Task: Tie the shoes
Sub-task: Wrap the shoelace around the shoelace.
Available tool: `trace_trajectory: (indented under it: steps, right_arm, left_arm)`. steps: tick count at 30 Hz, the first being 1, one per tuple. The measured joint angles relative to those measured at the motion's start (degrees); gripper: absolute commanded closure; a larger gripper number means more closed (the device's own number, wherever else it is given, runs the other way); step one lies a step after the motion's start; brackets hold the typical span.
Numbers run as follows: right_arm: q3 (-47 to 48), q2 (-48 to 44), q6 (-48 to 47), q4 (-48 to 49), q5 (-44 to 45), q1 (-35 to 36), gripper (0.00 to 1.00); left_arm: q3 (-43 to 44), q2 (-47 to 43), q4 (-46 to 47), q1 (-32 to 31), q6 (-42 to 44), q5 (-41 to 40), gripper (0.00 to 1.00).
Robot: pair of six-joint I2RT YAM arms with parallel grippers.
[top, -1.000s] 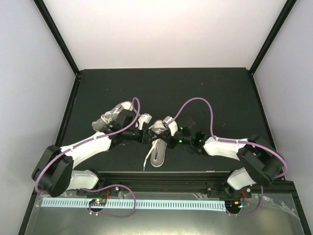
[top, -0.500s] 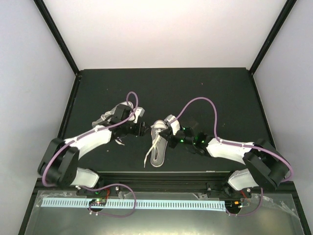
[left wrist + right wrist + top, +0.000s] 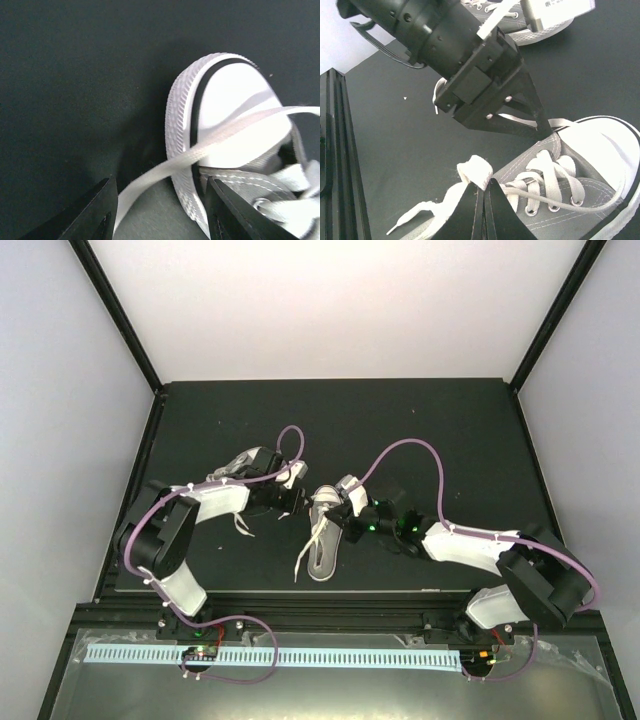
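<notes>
On the black tabletop (image 3: 420, 430), the shoe (image 3: 320, 550) has a lace (image 3: 200, 150) that looks soft and floppy, best pinched at a fold. The right hand (image 3: 483, 187) pinches one; the left hand (image 3: 160, 200) is wide.

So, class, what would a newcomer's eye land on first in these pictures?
Both arms meet over the middle grey sneaker on the black table. The right jaws are pinched shut on a fold of white lace. A lace strand runs between the open left jaws, across the white toe cap.
</notes>
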Motion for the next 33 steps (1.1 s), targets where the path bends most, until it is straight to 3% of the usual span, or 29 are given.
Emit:
trace_trajectory:
  steps: [12, 29, 33]
  right_arm:
    - [0.0, 0.2, 0.13, -0.2, -1.44, 0.0, 0.98]
    - [0.07, 1.55, 0.17, -0.22, -2.56, 0.0, 0.98]
    - [0.09, 1.75, 0.17, -0.22, -2.86, 0.0, 0.98]
  left_arm:
    - [2.05, 5.01, 0.59, 0.11, 3.04, -2.34, 0.69]
    - [1.6, 5.55, 3.37, -0.94, 5.95, -4.68, 0.67]
    - [3.37, 6.95, 3.34, -2.27, 6.49, -7.23, 0.75]
